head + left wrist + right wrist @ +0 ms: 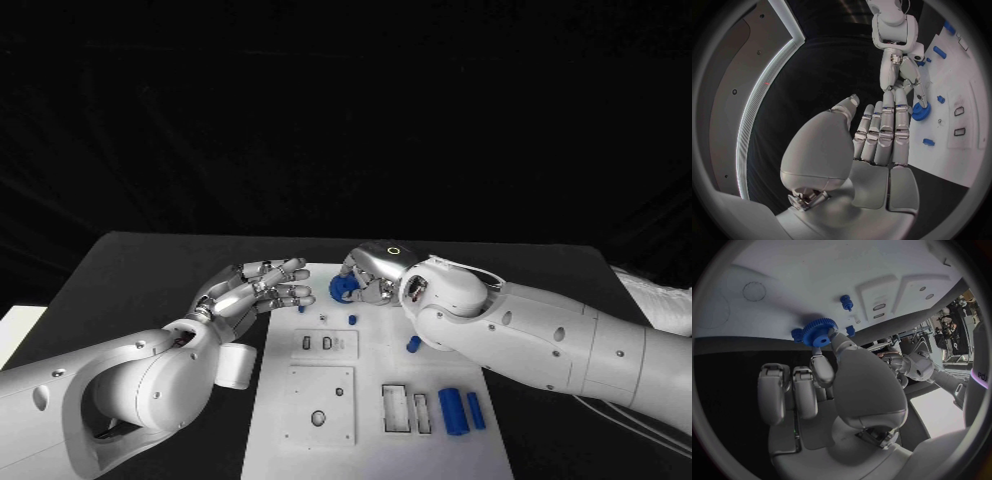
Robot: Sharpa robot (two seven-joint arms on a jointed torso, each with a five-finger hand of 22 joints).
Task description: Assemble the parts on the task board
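Fingers point(820, 371) of the right hand point(378, 272) are pinching a blue gear point(342, 288) at the far end of the task board point(281, 440), thumb and one finger closing on its toothed rim while the other fingers are curling in beside them. The right wrist view is showing the gear point(820, 332) held just above the white plate, beside a smaller blue piece point(797, 333) at the plate's edge. The right arm is reaching in from the right, bending across the board with the palm turning down toward the far left corner.

The left hand point(260, 290) is hovering just left of the gear, holding nothing, its fingers lying straight and side by side with the thumb set apart; the fingertips point(901, 97) are pointing toward the gear point(919, 112) and coming close to the right hand's fingers, though contact cannot be told. The left arm is coming in from the near left over the black worktop point(159, 270).

No writing or label can be read on the board, but a few letters are showing at the right edge of the right wrist view.

Further out, a small blue peg point(353, 318) is standing near the board's far middle, another blue part point(414, 344) is lying to its right beside the right forearm, and two blue cylinders point(463, 410) are lying side by side toward the near right, next to narrow rectangular slots point(404, 410). A square plate section point(320, 402) is sitting at the near left.
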